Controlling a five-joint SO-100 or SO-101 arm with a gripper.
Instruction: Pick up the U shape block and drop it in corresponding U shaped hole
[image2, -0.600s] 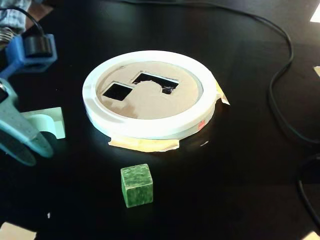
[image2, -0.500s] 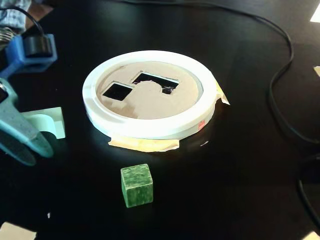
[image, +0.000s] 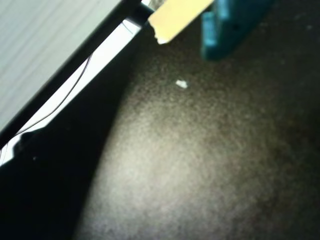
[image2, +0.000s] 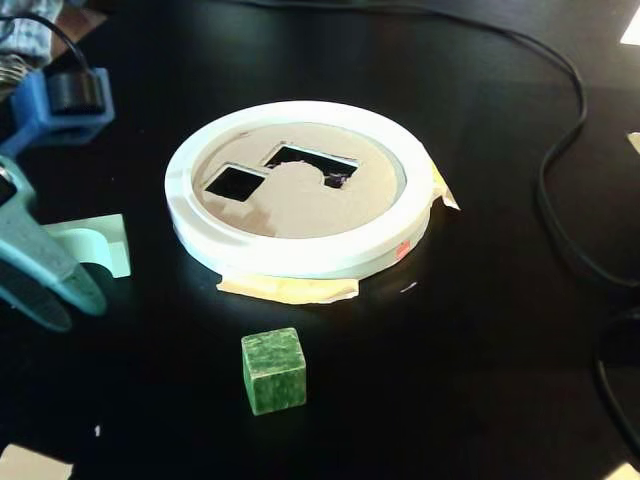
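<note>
One claw (image2: 60, 290) enters your fixed view at 9 o'clock, its teal finger slanted low over the U shape block (image2: 100, 243) on the table; whether it grips cannot be told. At 2 o'clock from it, the U shaped hole (image2: 305, 163) lies unobstructed in the white-rimmed disc (image2: 300, 255).

Glossy black surface (image2: 480, 330), bright glare near the middle; black cable (image2: 560, 150) snakes along the right side in fixed view.
</note>
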